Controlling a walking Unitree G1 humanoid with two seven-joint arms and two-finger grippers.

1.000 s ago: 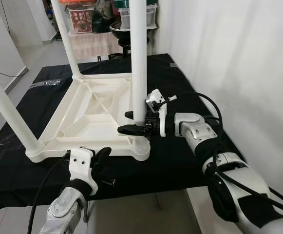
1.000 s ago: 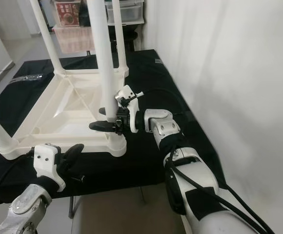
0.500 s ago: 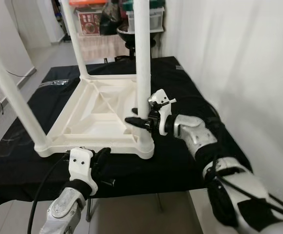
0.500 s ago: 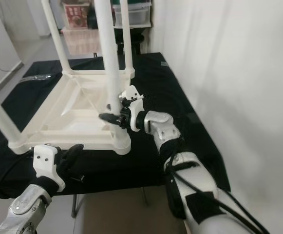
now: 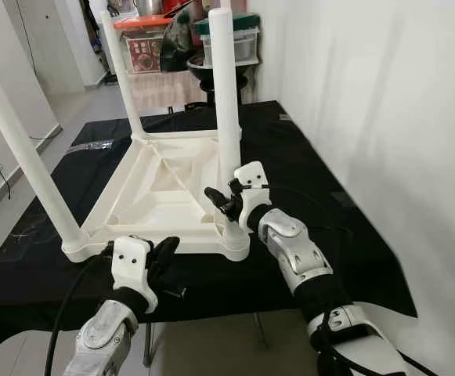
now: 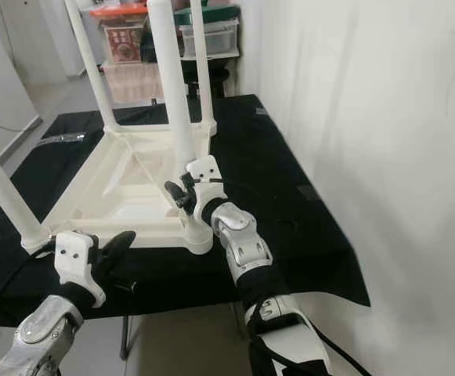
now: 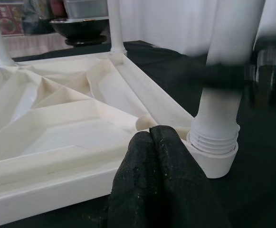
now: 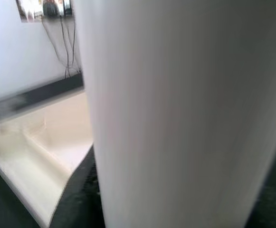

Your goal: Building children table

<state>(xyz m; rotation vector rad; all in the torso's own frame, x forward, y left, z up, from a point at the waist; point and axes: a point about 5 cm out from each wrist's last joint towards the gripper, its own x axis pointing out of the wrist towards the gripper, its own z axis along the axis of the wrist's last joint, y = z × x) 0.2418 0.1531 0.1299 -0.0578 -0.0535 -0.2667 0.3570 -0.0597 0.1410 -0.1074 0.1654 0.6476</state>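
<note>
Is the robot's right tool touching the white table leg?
Touching. In the left eye view the right tool wraps its black fingers round the near white leg low down, and the right wrist view has that leg pressed right up close.

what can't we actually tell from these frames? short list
- Right gripper at the near right leg: its fingers are partly behind the leg in the eye views, so the grip is unclear.
- Right wrist view: the blurred leg sits so close that the socket is hidden.
- Left wrist view: motion blur smears the right gripper beside the leg.
- Near left leg: its top is cut off by the frame edge in the left eye view.
- Left gripper: fingers together, near the tabletop edge; contact unclear.
</note>
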